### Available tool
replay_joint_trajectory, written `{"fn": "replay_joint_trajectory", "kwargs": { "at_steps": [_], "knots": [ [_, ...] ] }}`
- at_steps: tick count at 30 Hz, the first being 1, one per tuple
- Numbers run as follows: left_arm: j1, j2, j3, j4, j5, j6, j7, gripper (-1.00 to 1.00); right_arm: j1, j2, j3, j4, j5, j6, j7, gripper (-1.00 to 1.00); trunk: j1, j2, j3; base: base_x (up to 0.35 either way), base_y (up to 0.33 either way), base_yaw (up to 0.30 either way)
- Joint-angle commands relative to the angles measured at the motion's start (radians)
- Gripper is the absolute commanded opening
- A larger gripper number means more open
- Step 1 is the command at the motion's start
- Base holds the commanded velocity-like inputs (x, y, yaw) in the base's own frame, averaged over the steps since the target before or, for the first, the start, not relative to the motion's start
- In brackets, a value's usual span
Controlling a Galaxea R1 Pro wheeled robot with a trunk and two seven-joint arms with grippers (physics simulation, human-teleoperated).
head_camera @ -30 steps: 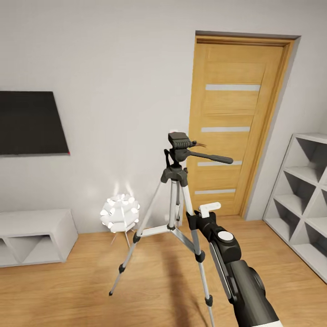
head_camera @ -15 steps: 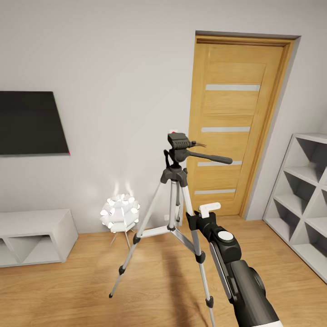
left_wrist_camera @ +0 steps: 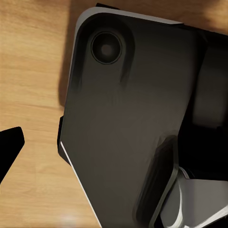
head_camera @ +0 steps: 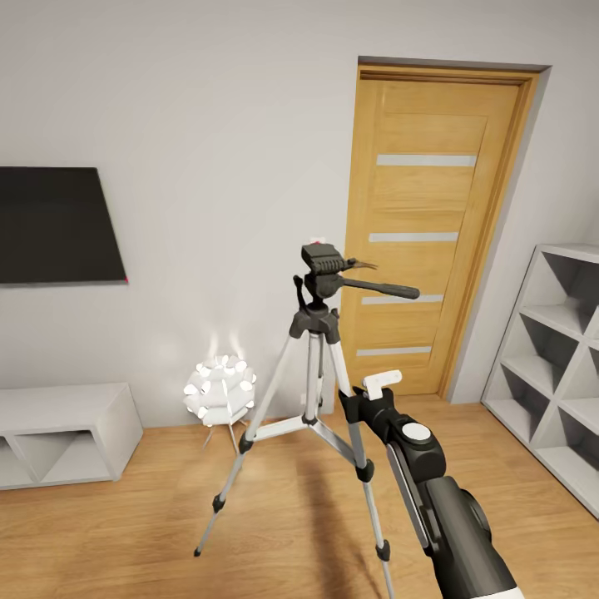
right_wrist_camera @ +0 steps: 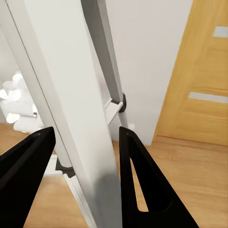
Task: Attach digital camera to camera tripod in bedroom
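**Right fingers closed around a tripod leg, bedroom floor**

My right arm reaches forward and up from the lower right of the head view, wrist ending at the right gripper point(head_camera: 359, 408) against the near leg of the camera tripod point(head_camera: 314, 366). In the right wrist view the two dark fingers point(right_wrist_camera: 137, 190) of the gripper point(right_wrist_camera: 83, 180) sit either side of a silver leg point(right_wrist_camera: 71, 118), which fills the gap between them; I read this as a pinch on the leg, though the contact faces are hidden.

The tripod stands on the wood floor point(head_camera: 125, 532), legs spread, black head and pan handle point(head_camera: 378, 288) pointing toward the oak door point(head_camera: 428, 225). It looks slightly tilted.

The digital camera: a tiny pale and red fleck sits on the wall behind the tripod head; too small to identify.

Left wrist view: a dark robot panel point(left_wrist_camera: 128, 123) over floor, one black fingertip point(left_wrist_camera: 9, 147) at the edge. I cannot tell how the left fingers stand.

Surroundings: white ball lamp point(head_camera: 220, 389) just beyond the far leg, low white cabinet point(head_camera: 62, 433) at left, grey cube shelf point(head_camera: 553, 358) at right, wall TV point(head_camera: 54, 225). Open floor lies between tripod and shelf.
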Motion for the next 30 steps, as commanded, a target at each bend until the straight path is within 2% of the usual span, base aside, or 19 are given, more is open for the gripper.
{"fn": "replay_joint_trajectory", "kwargs": {
  "at_steps": [1, 13, 30],
  "knots": [
    [0.001, 0.0, 0.0, -0.002, 0.006, -0.001, 0.0, 1.0, -0.001, 0.0, -0.001, -0.002, 0.007, 0.005, 0.008, -1.0, 0.0, -0.001, -0.001, -0.057, 0.0, 0.0],
    [0.001, 0.0, 0.0, -0.002, 0.006, -0.002, 0.0, 1.0, -0.001, 0.0, 0.001, 0.0, 0.007, 0.005, 0.012, -1.0, 0.0, -0.001, -0.001, -0.202, 0.124, 0.0],
    [0.001, 0.0, 0.0, -0.002, 0.006, -0.002, 0.0, 1.0, -0.001, 0.001, 0.021, 0.01, 0.004, 0.005, 0.013, -1.0, 0.0, -0.001, -0.001, -0.182, 0.272, 0.0]
  ]
}}
